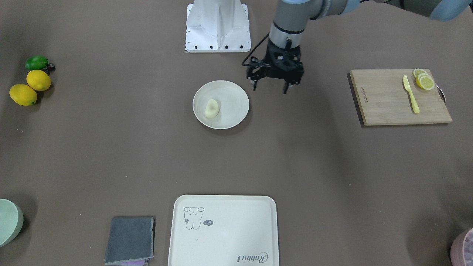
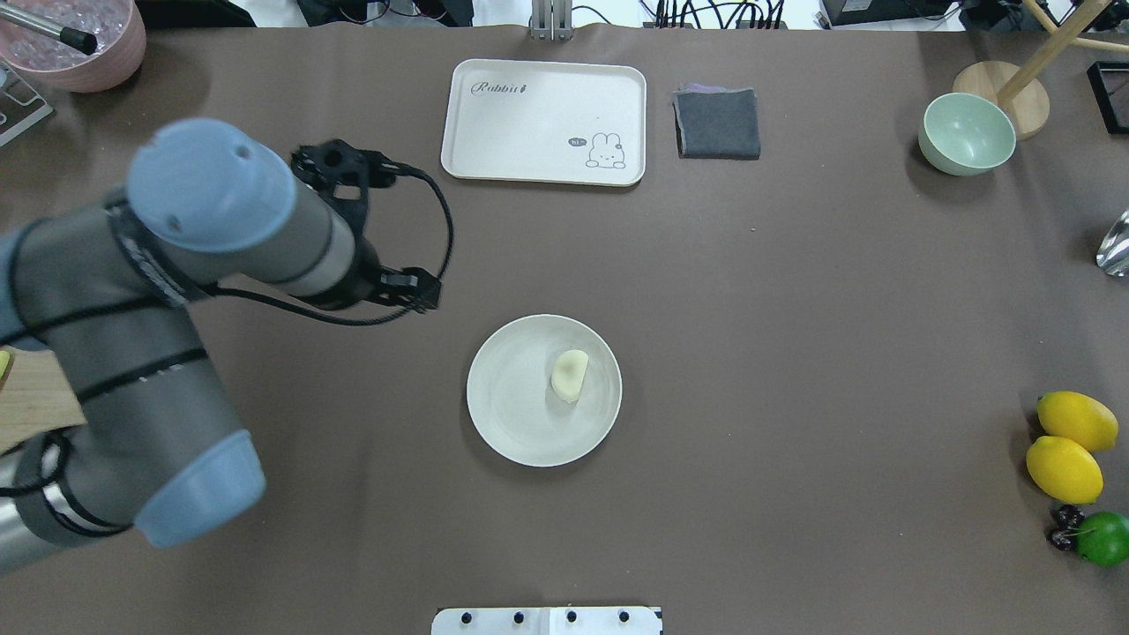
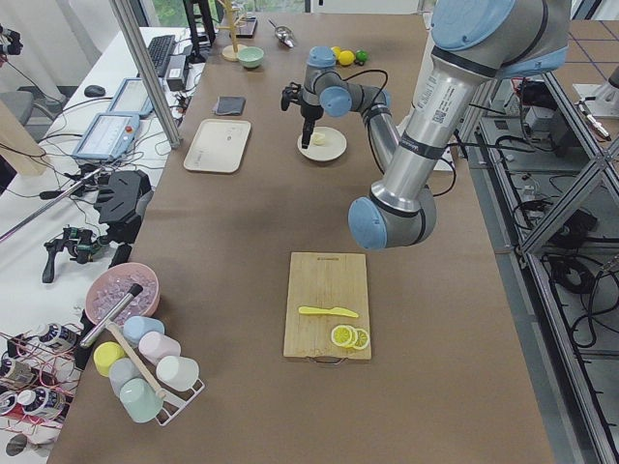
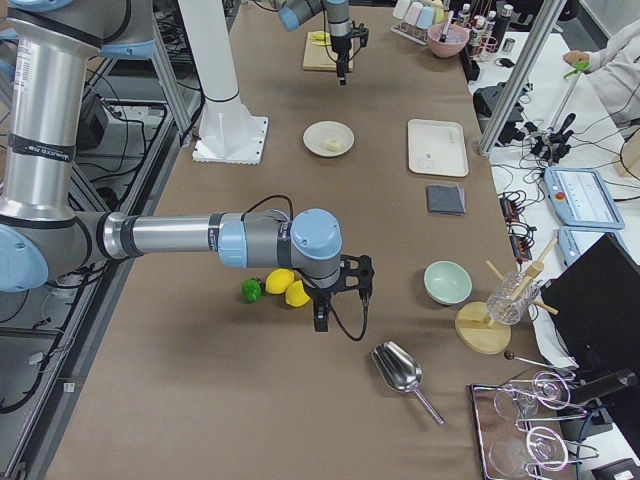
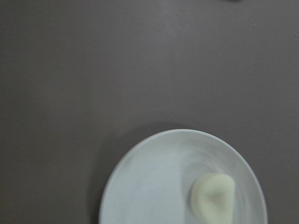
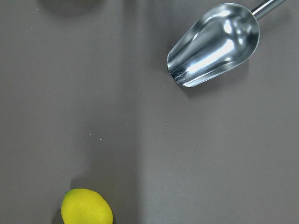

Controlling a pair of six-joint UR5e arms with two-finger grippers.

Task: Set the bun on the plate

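Observation:
The pale bun (image 1: pixel 211 108) lies on the round cream plate (image 1: pixel 232 107), left of the plate's centre in the front-facing view. From overhead the bun (image 2: pixel 570 374) rests right of the middle of the plate (image 2: pixel 512 397). My left gripper (image 1: pixel 271 88) hangs open and empty above the table, beside the plate's rim on the robot's side. The left wrist view looks down on the plate (image 5: pixel 140 158) and the bun (image 5: pixel 214 198). My right gripper (image 4: pixel 340 288) hovers far off by the lemons (image 4: pixel 288 288); it is open.
A rabbit-drawing tray (image 1: pixel 236 229) and a grey cloth (image 1: pixel 130 240) sit on the operators' side. A cutting board (image 1: pixel 388 103) carries a yellow knife (image 1: pixel 411 94) and lemon slices (image 1: pixel 424 80). A green bowl (image 1: pixel 7 221) and a metal scoop (image 6: pixel 215 44) lie near the right arm.

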